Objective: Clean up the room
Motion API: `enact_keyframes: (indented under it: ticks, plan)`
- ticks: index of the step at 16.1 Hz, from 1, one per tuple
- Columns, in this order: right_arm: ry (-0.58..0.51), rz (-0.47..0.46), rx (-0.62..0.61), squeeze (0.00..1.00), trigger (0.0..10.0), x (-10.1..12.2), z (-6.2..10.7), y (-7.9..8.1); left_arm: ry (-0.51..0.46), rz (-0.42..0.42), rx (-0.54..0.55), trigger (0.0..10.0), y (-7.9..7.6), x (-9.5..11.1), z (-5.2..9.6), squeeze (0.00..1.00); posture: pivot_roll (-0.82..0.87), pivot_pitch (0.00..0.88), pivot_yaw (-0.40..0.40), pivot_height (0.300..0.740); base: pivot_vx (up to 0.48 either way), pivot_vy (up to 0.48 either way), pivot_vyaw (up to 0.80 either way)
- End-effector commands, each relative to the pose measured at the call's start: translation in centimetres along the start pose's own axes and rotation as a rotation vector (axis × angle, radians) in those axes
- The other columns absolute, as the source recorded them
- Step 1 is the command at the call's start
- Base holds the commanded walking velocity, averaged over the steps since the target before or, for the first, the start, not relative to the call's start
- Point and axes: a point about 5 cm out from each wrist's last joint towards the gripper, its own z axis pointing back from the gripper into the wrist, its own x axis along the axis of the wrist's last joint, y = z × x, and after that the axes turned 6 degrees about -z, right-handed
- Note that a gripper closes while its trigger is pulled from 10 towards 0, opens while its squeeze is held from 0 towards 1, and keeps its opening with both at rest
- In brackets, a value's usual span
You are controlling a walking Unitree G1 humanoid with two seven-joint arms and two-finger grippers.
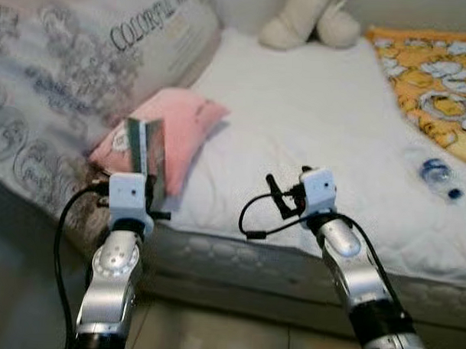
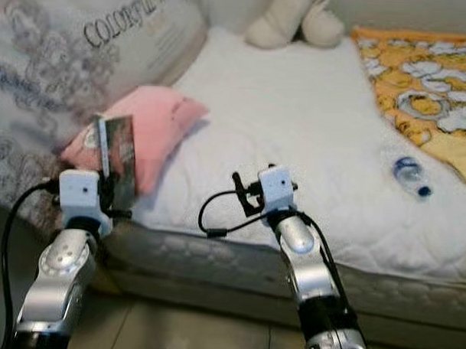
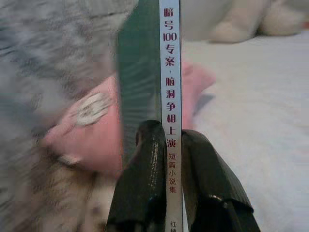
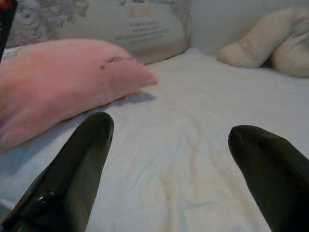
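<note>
My left gripper (image 3: 164, 159) is clamped on a thin book (image 1: 147, 152), spine pinched between the fingers, held upright at the bed (image 1: 311, 131) edge in front of the pink pillow (image 1: 181, 130). Its long axis runs straight up from my wrist. My right gripper (image 4: 169, 159) hangs over the mattress, fingers spread wide and empty. A bottle (image 1: 438, 175) lies far to my right, nearer that arm, so I judge it suits the right.
</note>
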Motion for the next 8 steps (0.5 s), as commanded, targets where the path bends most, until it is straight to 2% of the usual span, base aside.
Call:
enact_keyframes:
  ticks: [1, 8]
  plan:
    - [-0.033, 0.002, -0.019, 0.0, 10.0, 0.49, 0.14, -0.31, -0.069, 0.0, -0.058, 10.0, -0.78, 1.55, -0.64, 0.0, -0.11, 0.0, 0.111, 0.74, 0.48, 0.0, 0.0]
    - [-0.031, 0.006, -0.025, 0.0, 10.0, 0.23, 0.48, -0.28, -0.062, 0.005, -0.069, 10.0, -0.64, 1.46, -0.93, 0.0, -0.12, 0.0, 0.123, 0.74, 0.48, 0.0, 0.0]
